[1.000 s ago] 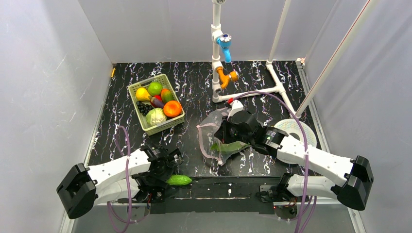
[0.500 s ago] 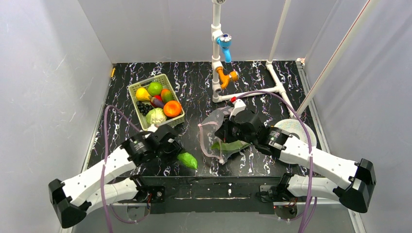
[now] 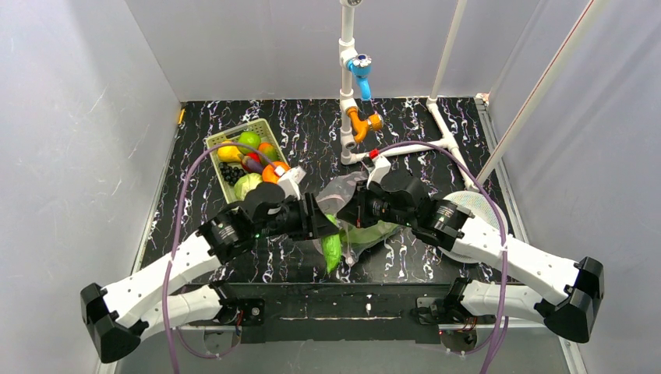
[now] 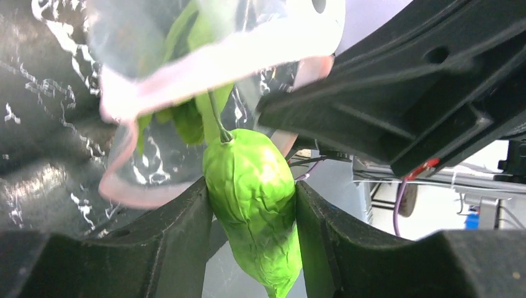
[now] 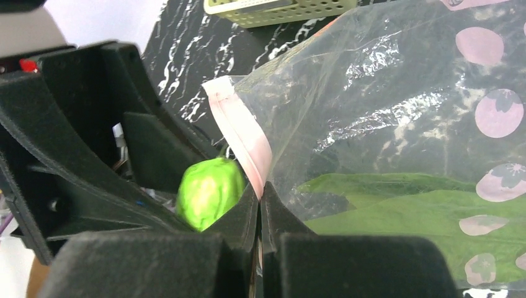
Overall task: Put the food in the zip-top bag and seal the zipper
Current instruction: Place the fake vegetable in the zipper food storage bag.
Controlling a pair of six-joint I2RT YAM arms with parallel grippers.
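Observation:
My left gripper (image 3: 326, 227) is shut on a long wrinkled green cucumber (image 3: 332, 249), which hangs just in front of the open mouth of the clear zip-top bag (image 3: 355, 210). In the left wrist view the cucumber (image 4: 251, 205) sits between the two fingers, with the pinkish zipper strip (image 4: 186, 87) right above it. My right gripper (image 5: 260, 192) is shut on the zipper strip (image 5: 239, 133) and holds the mouth up. A leafy green bunch (image 5: 409, 211) lies inside the bag (image 5: 397, 99). The cucumber (image 5: 208, 189) shows beside the right fingers.
A light-green slotted basket (image 3: 222, 140) with several toy fruits stands at the back left, close behind the left arm. A white pipe frame with a blue and an orange fitting (image 3: 355, 101) stands at the back. A round white disc (image 3: 483, 204) lies to the right.
My left arm has carried the cucumber from the near edge of the table rightward and forward to the bag's mouth. The right gripper has kept its hold on the bag and moved little.

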